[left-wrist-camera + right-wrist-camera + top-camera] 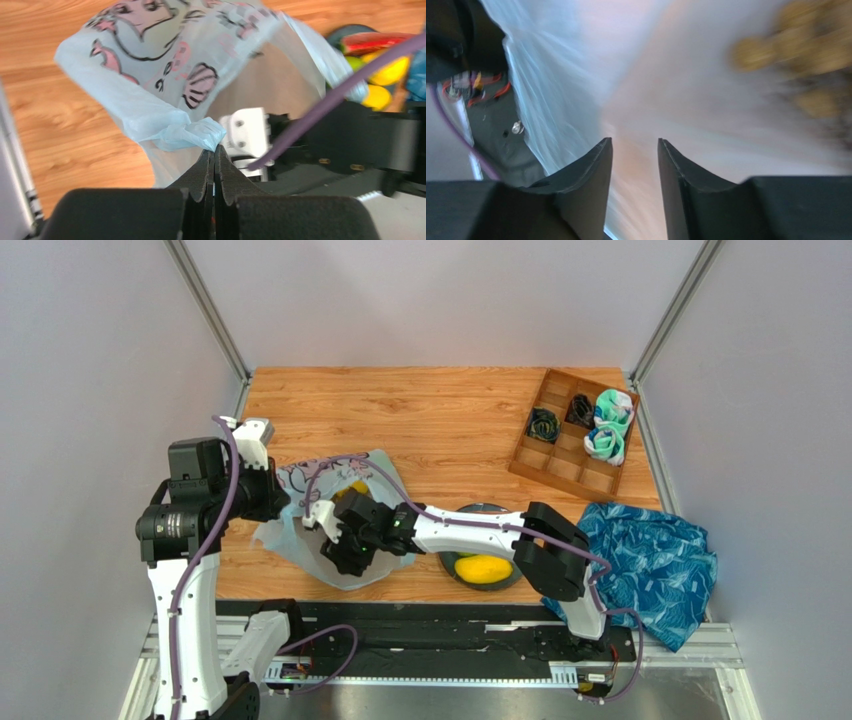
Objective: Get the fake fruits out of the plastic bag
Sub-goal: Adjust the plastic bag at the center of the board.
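Note:
The plastic bag [300, 540] lies at the table's front left, pale blue-white with a pink print; it also shows in the left wrist view [165, 75]. My left gripper [288, 508] is shut on a bunched edge of the bag [215, 150] and holds it up. My right gripper [338, 555] reaches into the bag's mouth, open and empty [634, 145], with bag film all around it. A yellow fruit [356, 488] shows inside the bag. Blurred yellow-brown lumps [811, 60] lie ahead of the right fingers. A yellow mango [483, 568] lies in a dark bowl [505, 585].
The bowl in the left wrist view holds a red watermelon slice [380, 42], a green fruit [355, 63] and yellow lemons [389, 75]. A wooden divided tray [560, 465] with rolled socks [608, 430] stands at the back right. A blue patterned cloth [650, 560] lies at the front right.

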